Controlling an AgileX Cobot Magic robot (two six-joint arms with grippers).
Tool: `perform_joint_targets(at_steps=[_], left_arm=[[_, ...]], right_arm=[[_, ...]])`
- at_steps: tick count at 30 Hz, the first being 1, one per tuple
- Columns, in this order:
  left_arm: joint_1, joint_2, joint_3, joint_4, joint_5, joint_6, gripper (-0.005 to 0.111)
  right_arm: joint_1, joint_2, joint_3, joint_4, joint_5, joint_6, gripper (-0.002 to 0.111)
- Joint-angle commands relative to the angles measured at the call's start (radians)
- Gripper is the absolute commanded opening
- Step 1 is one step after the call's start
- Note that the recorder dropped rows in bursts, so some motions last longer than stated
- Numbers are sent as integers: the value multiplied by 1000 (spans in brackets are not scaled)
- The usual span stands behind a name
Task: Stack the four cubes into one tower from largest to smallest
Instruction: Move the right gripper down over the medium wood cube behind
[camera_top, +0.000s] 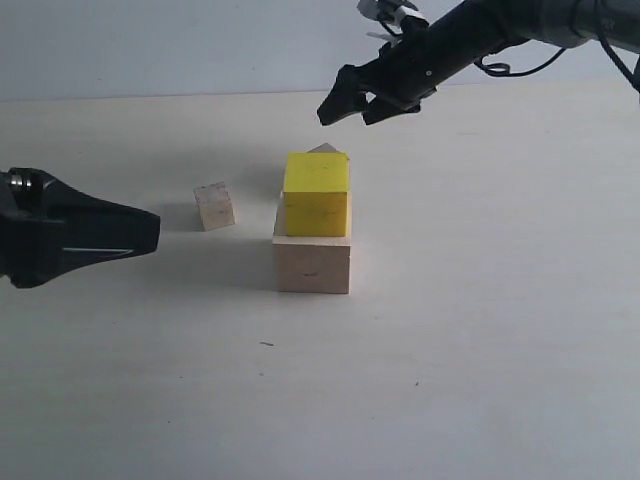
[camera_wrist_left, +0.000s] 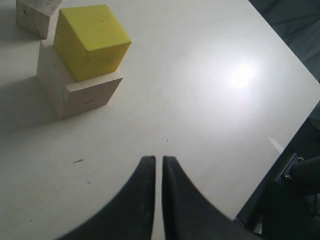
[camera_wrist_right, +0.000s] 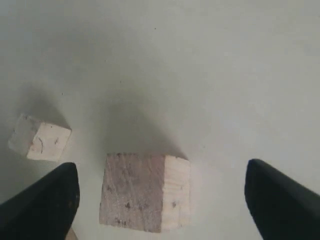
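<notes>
The yellow cube (camera_top: 316, 193) sits on the large pale wood cube (camera_top: 312, 265) near the table's middle, a two-block tower; both also show in the left wrist view as yellow cube (camera_wrist_left: 90, 40) and large cube (camera_wrist_left: 80, 90). One small wood cube (camera_top: 214, 205) lies to the left of the stack. Another small cube (camera_top: 325, 148) peeks out behind the yellow one. My right gripper (camera_top: 355, 108) hovers open above and behind the stack, and that small cube (camera_wrist_right: 145, 192) lies below, between its fingers (camera_wrist_right: 161, 170). My left gripper (camera_top: 150, 232) rests shut and empty at the left (camera_wrist_left: 159, 159).
The right wrist view also catches the other small cube (camera_wrist_right: 40, 142) off to one side. The left wrist view shows a small cube (camera_wrist_left: 35, 15) beyond the stack and the table's edge (camera_wrist_left: 280, 145) near dark arm hardware (camera_wrist_left: 295, 200).
</notes>
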Motion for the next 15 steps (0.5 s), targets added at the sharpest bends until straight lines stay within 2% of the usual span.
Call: perform_joint_targets(at_steps=[1, 15], left_arm=[[2, -8, 2, 13, 3, -3, 8], [2, -8, 2, 17, 28, -3, 8]], right_arm=[[10, 4, -12, 7, 36, -56, 84], [62, 5, -12, -22, 69, -104, 84]])
